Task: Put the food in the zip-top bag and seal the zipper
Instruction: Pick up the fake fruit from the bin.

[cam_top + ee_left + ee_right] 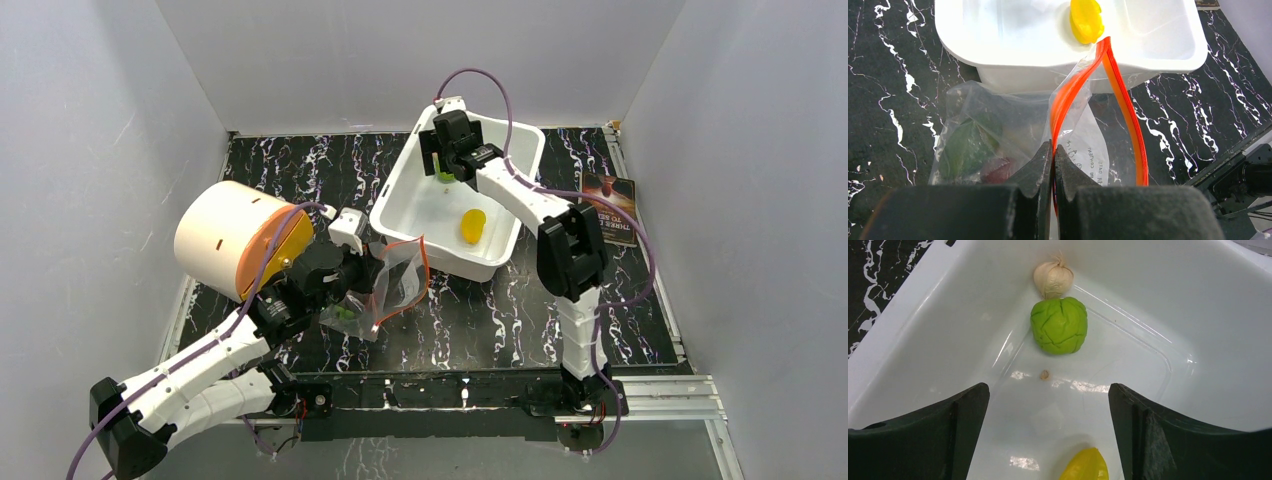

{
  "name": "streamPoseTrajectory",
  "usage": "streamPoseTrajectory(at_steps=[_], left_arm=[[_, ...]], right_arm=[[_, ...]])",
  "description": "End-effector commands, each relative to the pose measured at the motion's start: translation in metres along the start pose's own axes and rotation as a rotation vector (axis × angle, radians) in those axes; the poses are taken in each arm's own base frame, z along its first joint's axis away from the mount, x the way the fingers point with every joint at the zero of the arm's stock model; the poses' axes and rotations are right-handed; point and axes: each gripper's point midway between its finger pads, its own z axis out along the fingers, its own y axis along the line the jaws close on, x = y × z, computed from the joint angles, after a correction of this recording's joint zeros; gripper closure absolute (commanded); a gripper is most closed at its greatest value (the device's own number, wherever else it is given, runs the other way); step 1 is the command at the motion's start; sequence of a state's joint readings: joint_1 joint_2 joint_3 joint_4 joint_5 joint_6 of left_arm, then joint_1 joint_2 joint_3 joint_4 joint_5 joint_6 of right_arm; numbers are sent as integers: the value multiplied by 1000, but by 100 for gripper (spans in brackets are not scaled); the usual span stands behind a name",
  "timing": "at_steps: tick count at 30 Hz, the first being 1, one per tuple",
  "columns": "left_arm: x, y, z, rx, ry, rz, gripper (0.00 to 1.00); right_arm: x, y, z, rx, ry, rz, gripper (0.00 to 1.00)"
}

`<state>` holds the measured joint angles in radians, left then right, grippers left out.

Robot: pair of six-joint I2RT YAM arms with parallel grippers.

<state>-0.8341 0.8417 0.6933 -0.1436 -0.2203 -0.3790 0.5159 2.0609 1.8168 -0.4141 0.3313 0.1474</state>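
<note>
Your right gripper [1048, 402] hangs inside the white tub [938, 340] with its jaws spread, and the tub floor between them lies bare up to the cabbage [1059, 326]. Behind the cabbage a garlic bulb [1053, 280] sits in the corner, with walls close on two sides. The mango piece [1085, 466] lies under the wrist. The bag [998, 120] mouth gapes as a narrow loop right at the tub's near wall, pinched by your left gripper [1054, 150]. A cream drum [225, 235] stands just beside that arm.

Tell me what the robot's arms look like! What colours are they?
The left arm and right arm are made of white tube-shaped pieces joined by chunky black joints. A thin purple cable loops along each one. The left gripper and right gripper each end in two dark, wedge-shaped fingers.
</note>
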Motion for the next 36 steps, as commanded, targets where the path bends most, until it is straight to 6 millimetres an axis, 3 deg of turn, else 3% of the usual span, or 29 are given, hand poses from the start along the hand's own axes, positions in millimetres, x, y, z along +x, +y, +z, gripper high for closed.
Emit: streamPoseTrajectory(at_steps=[1, 10, 17, 29, 36], left_arm=[[-11, -2, -6, 9, -28, 6, 100], [-14, -1, -9, 5, -33, 7, 100], [-15, -1, -10, 3, -36, 7, 100], [-14, -1, -12, 2, -34, -2, 100], [-11, 1, -12, -1, -28, -8, 100]], right_arm=[[-39, -10, 15, 41, -96, -6, 10], [-10, -11, 64, 26, -31, -28, 8], [4, -7, 88, 3, -16, -70, 7], [7, -2, 117, -10, -32, -106, 11], [8, 0, 121, -21, -39, -108, 17]])
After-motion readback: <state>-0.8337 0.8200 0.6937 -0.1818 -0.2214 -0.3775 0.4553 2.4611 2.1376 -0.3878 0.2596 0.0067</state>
